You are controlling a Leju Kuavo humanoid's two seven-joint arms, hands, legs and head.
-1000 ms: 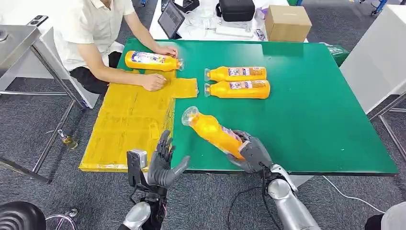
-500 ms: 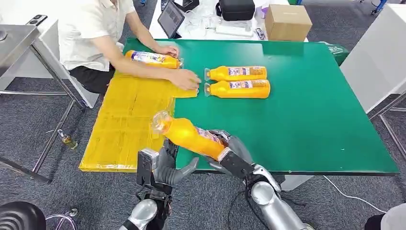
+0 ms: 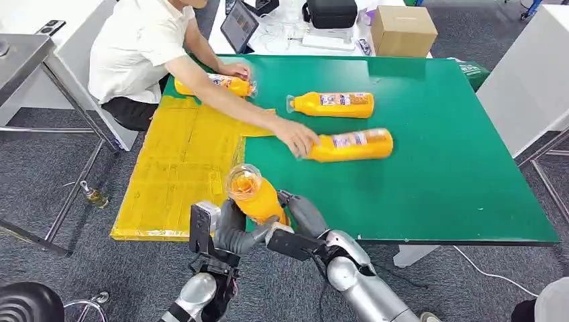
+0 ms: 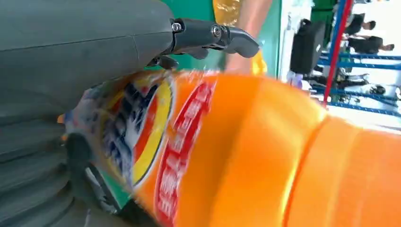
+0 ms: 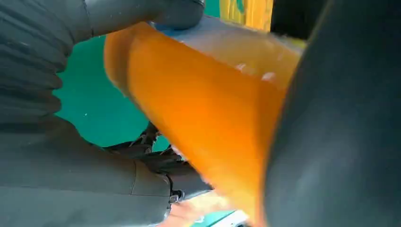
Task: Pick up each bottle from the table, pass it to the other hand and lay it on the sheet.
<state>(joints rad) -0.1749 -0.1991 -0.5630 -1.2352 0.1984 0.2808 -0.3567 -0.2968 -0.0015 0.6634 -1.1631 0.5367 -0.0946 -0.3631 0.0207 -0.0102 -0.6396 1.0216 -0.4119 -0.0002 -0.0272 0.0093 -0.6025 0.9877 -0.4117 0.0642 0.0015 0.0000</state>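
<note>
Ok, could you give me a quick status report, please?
Both hands, left hand and right hand, on the orange bottle, mid-handover. Yellow sheet waiting. Person's hand moving a bottle on the table.

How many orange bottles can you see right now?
4: one bottle between the robot's hands at the table's near edge, one under the person's far hand, one on the green table, one beside the person's reaching hand.

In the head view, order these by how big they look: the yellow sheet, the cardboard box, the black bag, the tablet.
1. yellow sheet, by far the largest
2. cardboard box
3. black bag, partly cut off at the top edge
4. tablet, seen at an angle, so its rank is unsure
</note>
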